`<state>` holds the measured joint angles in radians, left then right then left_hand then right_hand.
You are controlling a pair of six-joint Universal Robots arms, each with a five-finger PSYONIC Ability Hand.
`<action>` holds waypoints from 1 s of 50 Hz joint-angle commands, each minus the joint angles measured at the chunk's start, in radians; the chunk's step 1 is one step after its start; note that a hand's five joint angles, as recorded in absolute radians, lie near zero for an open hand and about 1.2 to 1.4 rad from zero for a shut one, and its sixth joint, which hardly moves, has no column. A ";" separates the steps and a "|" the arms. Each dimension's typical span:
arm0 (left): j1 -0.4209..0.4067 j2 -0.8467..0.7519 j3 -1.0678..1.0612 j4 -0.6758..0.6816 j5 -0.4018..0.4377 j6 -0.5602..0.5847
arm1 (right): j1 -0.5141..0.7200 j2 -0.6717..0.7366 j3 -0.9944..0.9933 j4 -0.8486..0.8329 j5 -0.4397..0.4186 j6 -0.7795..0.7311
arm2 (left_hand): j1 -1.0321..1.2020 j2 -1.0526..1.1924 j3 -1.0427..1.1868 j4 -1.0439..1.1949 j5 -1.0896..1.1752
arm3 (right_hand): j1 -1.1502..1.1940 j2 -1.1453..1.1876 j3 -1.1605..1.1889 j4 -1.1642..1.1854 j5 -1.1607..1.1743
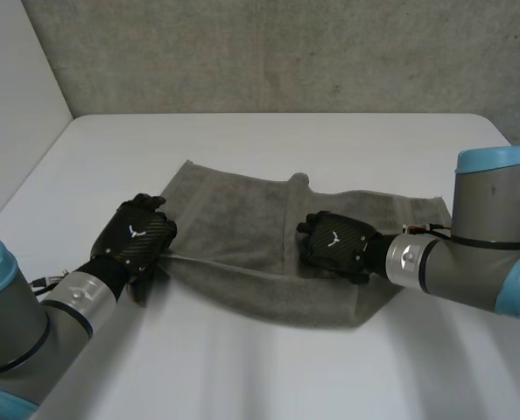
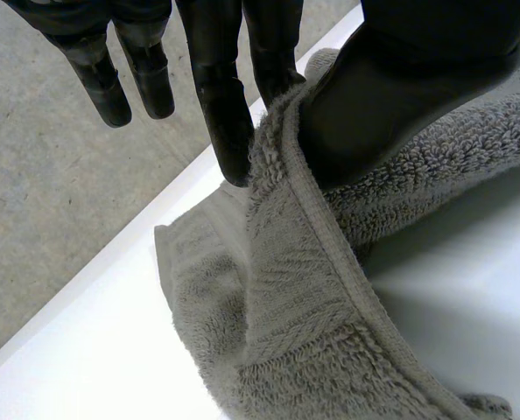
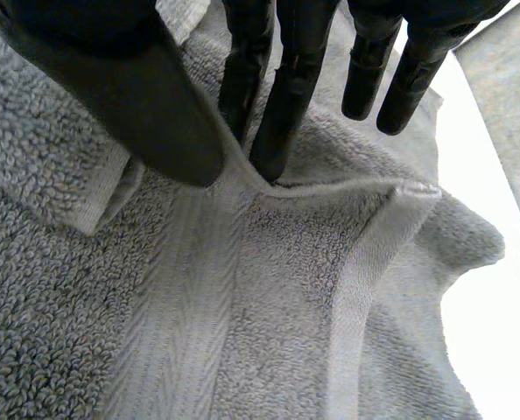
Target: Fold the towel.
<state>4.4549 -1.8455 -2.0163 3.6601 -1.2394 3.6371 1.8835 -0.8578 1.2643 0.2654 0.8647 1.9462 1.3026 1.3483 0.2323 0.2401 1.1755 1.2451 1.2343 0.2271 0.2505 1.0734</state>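
A grey towel (image 1: 242,236) lies crumpled and partly doubled over across the middle of the white table (image 1: 269,376). My left hand (image 1: 137,232) is at the towel's left edge. In the left wrist view the left hand (image 2: 229,114) pinches the hem of the towel (image 2: 304,332) between thumb and two fingers, with the other fingers straight and free. My right hand (image 1: 334,241) rests on the towel's middle, near a raised fold. In the right wrist view the right hand (image 3: 129,96) nips a ridge of the towel (image 3: 242,341) between thumb and two fingers.
A concrete wall (image 1: 286,52) stands behind the table's far edge and a white panel (image 1: 15,87) at its left. Bare table surface lies in front of the towel and behind it.
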 commanded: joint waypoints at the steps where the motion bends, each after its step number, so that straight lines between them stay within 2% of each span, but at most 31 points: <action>1: 0.004 0.002 0.005 0.000 0.000 0.000 | -0.034 -0.073 0.053 0.002 -0.007 0.019 | 0.094 0.048 -0.058 -0.066 0.046 | 0.151 0.162 -0.053 -0.076 0.148; 9: 0.030 0.014 0.001 -0.002 0.000 -0.002 | -0.188 -0.184 0.206 0.087 -0.012 0.019 | 0.094 0.048 -0.058 -0.066 0.046 | 0.151 0.162 -0.053 -0.076 0.148; 12: 0.027 0.015 -0.001 -0.002 0.000 -0.002 | -0.211 -0.204 0.231 0.107 -0.023 0.019 | 0.094 0.048 -0.058 -0.066 0.046 | 0.151 0.162 -0.053 -0.076 0.148; 17: 0.020 0.015 -0.001 0.000 0.000 -0.005 | -0.273 -0.256 0.326 0.092 -0.110 0.019 | 0.094 0.048 -0.058 -0.066 0.046 | 0.151 0.162 -0.053 -0.076 0.148; 23: 0.015 0.014 0.002 -0.002 0.000 -0.009 | -0.284 -0.257 0.340 0.048 -0.136 0.034 | 0.094 0.048 -0.058 -0.066 0.046 | 0.151 0.162 -0.053 -0.076 0.148; 24: 0.014 0.014 0.001 0.000 0.000 -0.009 | -0.282 -0.253 0.342 0.031 -0.138 0.055 | 0.094 0.048 -0.058 -0.066 0.046 | -0.095 -0.084 -0.053 -0.076 -0.098; 25: 0.014 0.014 0.001 0.000 0.000 -0.009 | -0.279 -0.250 0.343 0.011 -0.138 0.080 | 0.094 0.048 -0.058 -0.066 0.046 | -0.525 -0.514 -0.053 -0.076 -0.527; 26: 0.014 0.014 0.001 -0.002 0.000 -0.009 | -0.279 -0.250 0.343 0.011 -0.138 0.080 | 0.094 0.048 -0.058 -0.066 0.046 | -0.529 -0.518 -0.053 -0.076 -0.532; 27: 0.012 0.014 -0.001 0.000 0.000 -0.009 | -0.274 -0.247 0.346 -0.017 -0.138 0.111 | 0.094 0.048 -0.058 -0.066 0.046 | -0.686 -0.675 -0.053 -0.076 -0.689; 36: 0.015 0.017 -0.001 -0.002 0.000 -0.011 | -0.258 -0.241 0.368 -0.184 -0.133 0.252 | 0.094 0.048 -0.058 -0.066 0.046 | -0.685 -0.674 -0.053 -0.076 -0.687; 47: 0.006 0.015 -0.002 -0.002 -0.002 -0.011 | -0.258 -0.173 0.342 -0.244 -0.110 0.263 | 0.094 0.048 -0.058 -0.066 0.046 | -0.632 -0.621 -0.053 -0.076 -0.635; 50: 0.006 0.017 -0.002 -0.002 -0.002 -0.011 | -0.258 -0.155 0.336 -0.270 -0.084 0.264 | 0.094 0.048 -0.058 -0.066 0.046 | -0.514 -0.503 -0.053 -0.076 -0.517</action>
<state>4.4639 -1.8292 -2.0184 3.6592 -1.2401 3.6263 1.6265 -1.0435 1.6123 0.0291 0.7497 2.2134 1.3026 1.3483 0.2323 0.2401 1.1755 0.6329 0.6364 0.2272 0.2505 0.4561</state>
